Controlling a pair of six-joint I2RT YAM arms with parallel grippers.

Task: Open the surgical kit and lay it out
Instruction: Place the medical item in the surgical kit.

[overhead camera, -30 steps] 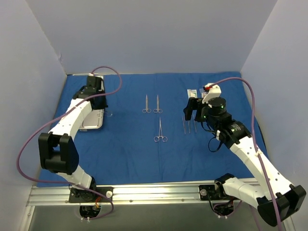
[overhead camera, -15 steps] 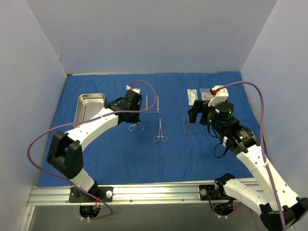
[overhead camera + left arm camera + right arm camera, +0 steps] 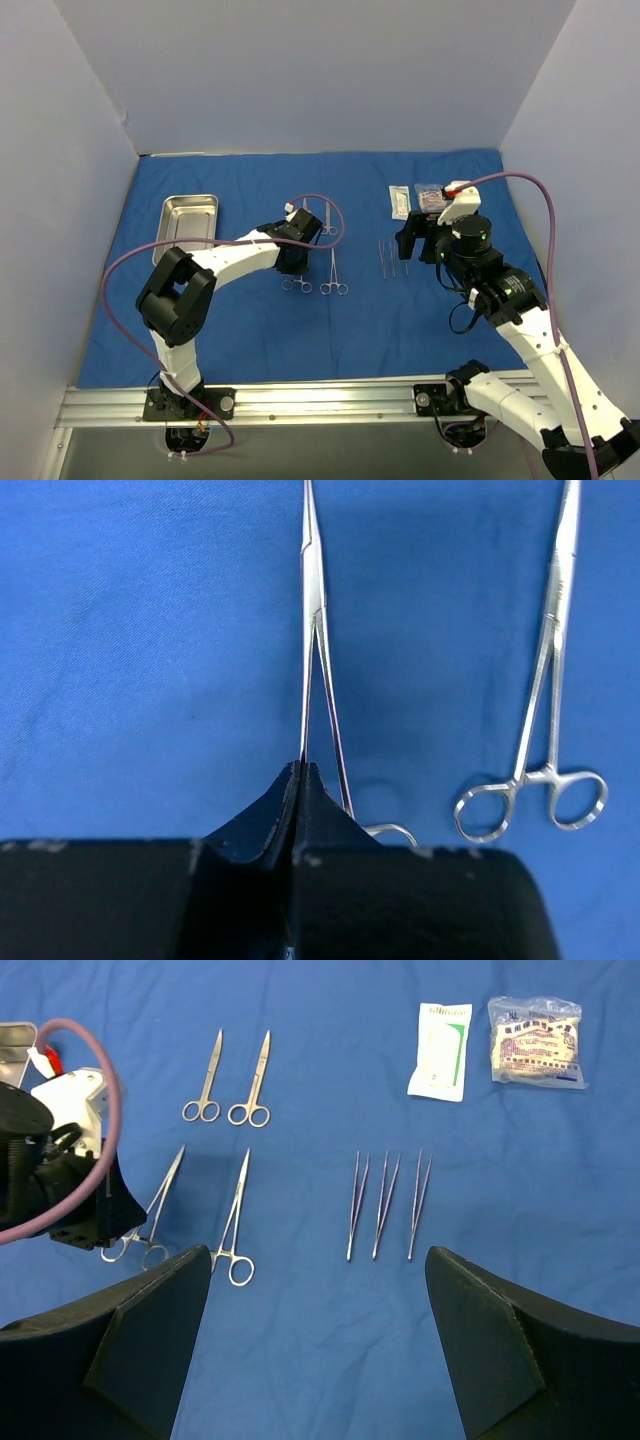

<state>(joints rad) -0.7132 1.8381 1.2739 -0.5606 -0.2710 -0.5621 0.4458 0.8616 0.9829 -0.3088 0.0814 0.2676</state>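
The royal-blue cloth (image 3: 240,320) lies spread flat. My left gripper (image 3: 296,258) is shut on one shank of a silver clamp (image 3: 314,630), held low over the cloth, rings (image 3: 297,286) toward me. A second clamp (image 3: 333,272) lies just to its right, also in the left wrist view (image 3: 545,680). Two pairs of scissors (image 3: 248,1090) lie behind. Three tweezers (image 3: 385,1205) lie side by side. Two packets (image 3: 440,1050) (image 3: 535,1040) lie at the back right. My right gripper (image 3: 315,1255) is open and empty above the tweezers. The steel tray (image 3: 185,222) stands at the back left.
Grey walls close the cell at the back and both sides. A metal rail (image 3: 320,400) runs along the near edge. My left arm's purple cable (image 3: 120,270) loops over the left half of the cloth.
My left arm has swung from the tray at the left to the middle, carrying a clamp, and now holds it beside the front clamp. My right gripper has drawn back a little to the right.
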